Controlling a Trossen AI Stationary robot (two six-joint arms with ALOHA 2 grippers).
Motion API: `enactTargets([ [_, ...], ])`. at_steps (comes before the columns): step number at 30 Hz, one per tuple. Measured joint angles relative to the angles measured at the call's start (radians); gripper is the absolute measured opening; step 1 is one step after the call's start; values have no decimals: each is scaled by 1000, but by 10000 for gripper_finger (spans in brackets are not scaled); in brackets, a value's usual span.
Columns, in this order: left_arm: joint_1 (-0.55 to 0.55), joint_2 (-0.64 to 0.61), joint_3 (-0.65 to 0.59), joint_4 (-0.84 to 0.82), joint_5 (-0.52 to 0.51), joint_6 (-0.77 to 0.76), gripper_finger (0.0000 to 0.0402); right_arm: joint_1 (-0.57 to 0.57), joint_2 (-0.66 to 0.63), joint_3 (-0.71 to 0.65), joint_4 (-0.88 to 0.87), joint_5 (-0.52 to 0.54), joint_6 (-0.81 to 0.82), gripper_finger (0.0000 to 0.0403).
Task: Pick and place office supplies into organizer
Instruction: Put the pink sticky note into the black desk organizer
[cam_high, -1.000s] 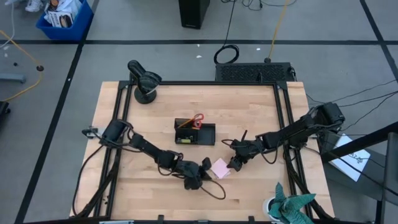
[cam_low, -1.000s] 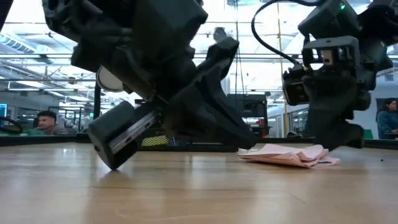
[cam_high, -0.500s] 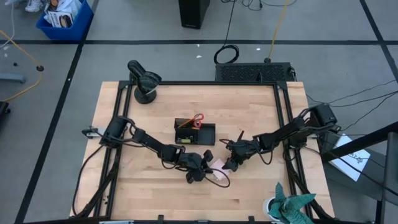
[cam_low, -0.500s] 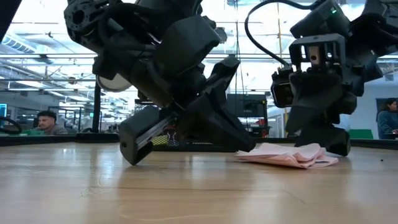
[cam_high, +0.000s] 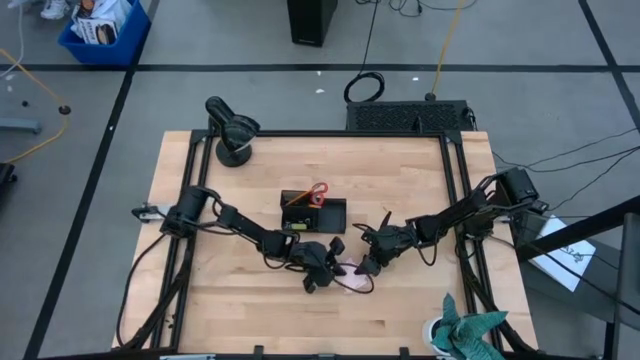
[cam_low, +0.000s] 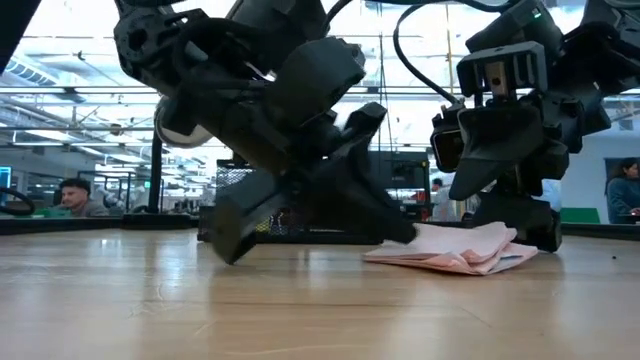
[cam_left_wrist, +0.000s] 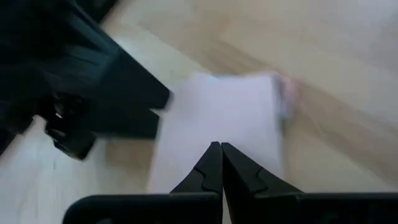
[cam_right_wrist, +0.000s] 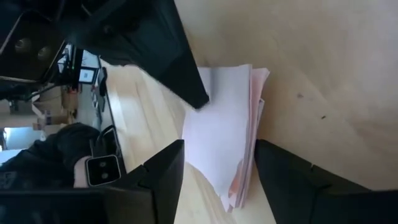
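Observation:
The pink sticky-note pad (cam_high: 351, 268) lies flat on the table between my two grippers, its sheets ruffled (cam_low: 450, 248). My left gripper (cam_high: 337, 264) is shut, and its tip (cam_low: 404, 235) reaches the pad from the table's left. My right gripper (cam_high: 363, 265) is open at the pad's right end, with one finger on either side of the pad (cam_right_wrist: 224, 134). I cannot tell whether the right fingers touch it. The black organizer (cam_high: 330, 215) stands behind them and holds the red-handled scissors (cam_high: 318, 192) and some small pieces. My left gripper presses its shut fingertips (cam_left_wrist: 221, 152) on the pad's top sheet near its left edge (cam_right_wrist: 208, 102). It comes slanting down from the table's left. The pad stays flat on the table beneath the tip.
A round black dome device (cam_high: 232, 130) stands at the far left corner. A teal plant stands at the near right corner. The table's near half is bare wood. People sit in the room beyond (cam_low: 75, 195).
My left gripper has moved a little toward the table's far side and brought its shut tip onto the pad. My right gripper has come slightly left at the pad's other end. The pad has shifted a little to the left, and its sheets stand up more at the right end.

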Motion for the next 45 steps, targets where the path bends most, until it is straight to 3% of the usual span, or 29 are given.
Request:
enactTargets([
  [6, 3, 77, 51, 24, 68, -40, 3, 14, 4, 24, -20, 0, 15, 189],
  [12, 14, 87, 84, -13, 63, -101, 2, 41, 27, 63, -72, 0, 13, 189],
  [16, 2, 44, 85, -41, 27, -33, 3, 40, 28, 65, -94, -1, -8, 189],
  [21, -60, -79, 76, -266, -109, 104, 5, 40, 28, 64, -94, -1, -37, 189],
  [27, -106, -143, 81, -523, -23, 30, 4, 40, 28, 64, -103, 25, -40, 189],
  [38, -179, -94, 85, -433, -81, -44, 8, 39, 29, 63, -91, 52, -65, 189],
  [45, -176, -94, 84, -412, -37, -102, 6, 39, 29, 63, -100, 53, -68, 189],
])
